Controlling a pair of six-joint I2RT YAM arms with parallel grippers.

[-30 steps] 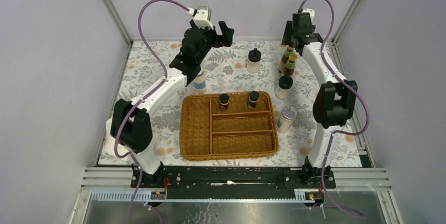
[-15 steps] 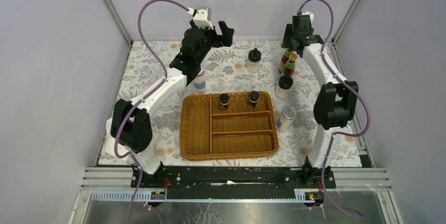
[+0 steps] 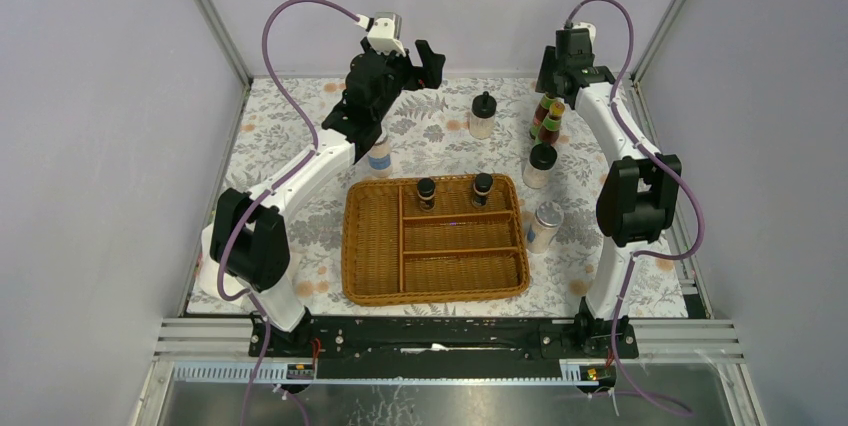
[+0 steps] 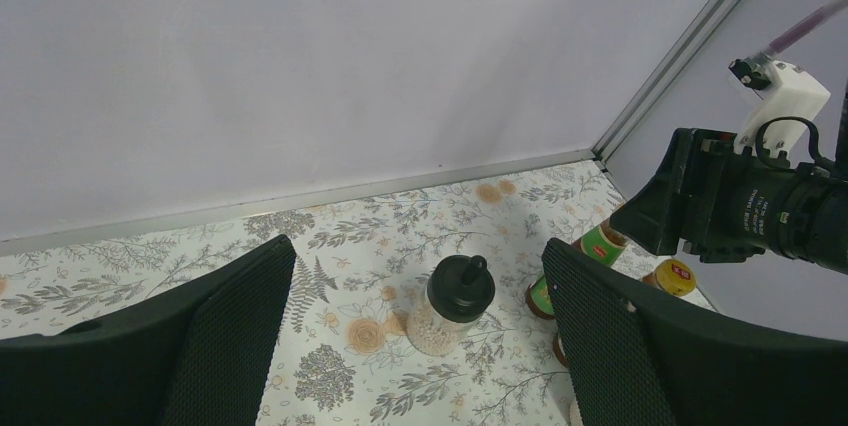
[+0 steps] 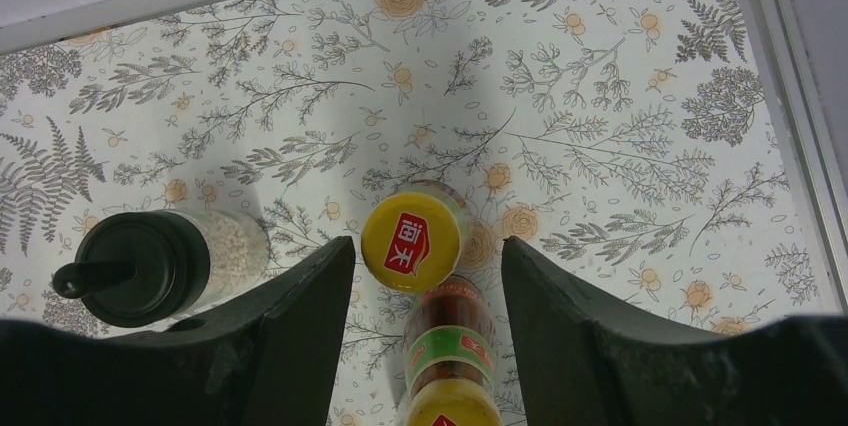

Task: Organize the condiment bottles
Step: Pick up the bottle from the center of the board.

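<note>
Two dark black-capped jars (image 3: 426, 192) (image 3: 482, 187) stand in the back compartment of the wicker basket (image 3: 372, 246). Two yellow-capped red-green bottles (image 3: 551, 118) (image 5: 412, 243) stand at the back right. My right gripper (image 3: 560, 76) (image 5: 425, 266) is open above them, its fingers on either side of the farther bottle's cap. One cream jar with a black knobbed lid (image 3: 483, 115) (image 4: 457, 291) stands at the back middle, another (image 3: 539, 165) nearer. My left gripper (image 3: 428, 61) (image 4: 415, 336) is open and empty, raised left of the back jar. One silver-lidded shaker (image 3: 545, 225) stands right of the basket, another (image 3: 379, 154) under my left arm.
The floral cloth (image 3: 280, 161) covers the table. Grey walls enclose the back and sides, with metal corner posts (image 3: 208, 11) (image 3: 672, 11). The basket's front and left compartments hold nothing.
My right gripper has shifted slightly toward the front over the yellow-capped bottles. The left arm and all bottles have not moved.
</note>
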